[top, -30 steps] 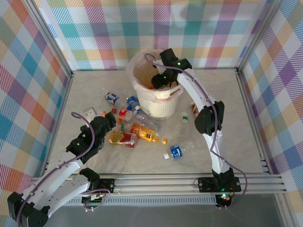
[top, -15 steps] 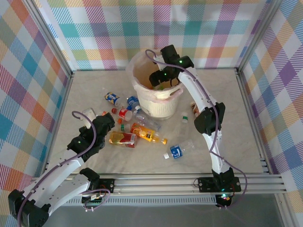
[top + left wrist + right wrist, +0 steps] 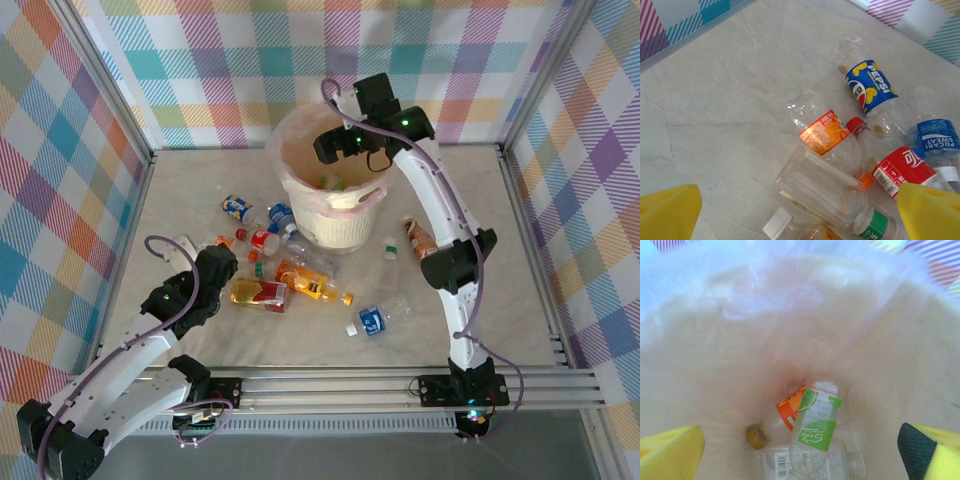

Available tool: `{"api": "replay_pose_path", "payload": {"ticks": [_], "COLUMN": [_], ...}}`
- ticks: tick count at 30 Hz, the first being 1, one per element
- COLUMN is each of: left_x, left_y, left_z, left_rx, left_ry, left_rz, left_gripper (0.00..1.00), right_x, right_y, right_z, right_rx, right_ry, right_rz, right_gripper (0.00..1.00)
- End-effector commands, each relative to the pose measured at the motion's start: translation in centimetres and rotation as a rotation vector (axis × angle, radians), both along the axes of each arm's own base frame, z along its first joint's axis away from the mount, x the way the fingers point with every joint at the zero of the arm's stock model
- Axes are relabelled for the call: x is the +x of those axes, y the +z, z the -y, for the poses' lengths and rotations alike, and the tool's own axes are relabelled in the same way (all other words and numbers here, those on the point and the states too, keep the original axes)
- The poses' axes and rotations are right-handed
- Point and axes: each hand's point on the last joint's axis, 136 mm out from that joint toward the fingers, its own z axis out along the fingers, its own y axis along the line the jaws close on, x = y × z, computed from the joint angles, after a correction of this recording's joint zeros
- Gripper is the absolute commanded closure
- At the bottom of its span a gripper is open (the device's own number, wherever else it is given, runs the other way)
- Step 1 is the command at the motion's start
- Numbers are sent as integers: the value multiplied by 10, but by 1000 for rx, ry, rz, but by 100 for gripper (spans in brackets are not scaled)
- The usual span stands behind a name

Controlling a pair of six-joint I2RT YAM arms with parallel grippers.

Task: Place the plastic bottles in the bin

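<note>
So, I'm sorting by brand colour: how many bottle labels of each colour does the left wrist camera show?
Blue: 2, the Pepsi label and the Pocari Sweat label
Orange: 1, the orange label
Red: 1, the red label
Green: 1, the green label
Total: 5

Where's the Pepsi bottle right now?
The Pepsi bottle lies on the table left of the bin; in the left wrist view it sits upper right, next to the Pocari Sweat bottle.
</note>
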Motion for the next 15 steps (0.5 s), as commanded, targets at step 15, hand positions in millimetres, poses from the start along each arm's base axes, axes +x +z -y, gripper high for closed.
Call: {"api": "replay_pose_path", "payload": {"ticks": [15], "left_x": [-19], "left_y": [-52], "left_z": [23], "left_rx": [-315], "left_ry": [39], "left_rz": [-101], "left_gripper": [0], "right_x": [-62], "right_y": [52], "right_z": [117], "right_rx": [-88], "right_ry": [-447], "right_rz": [85], "right_gripper": [0]}}
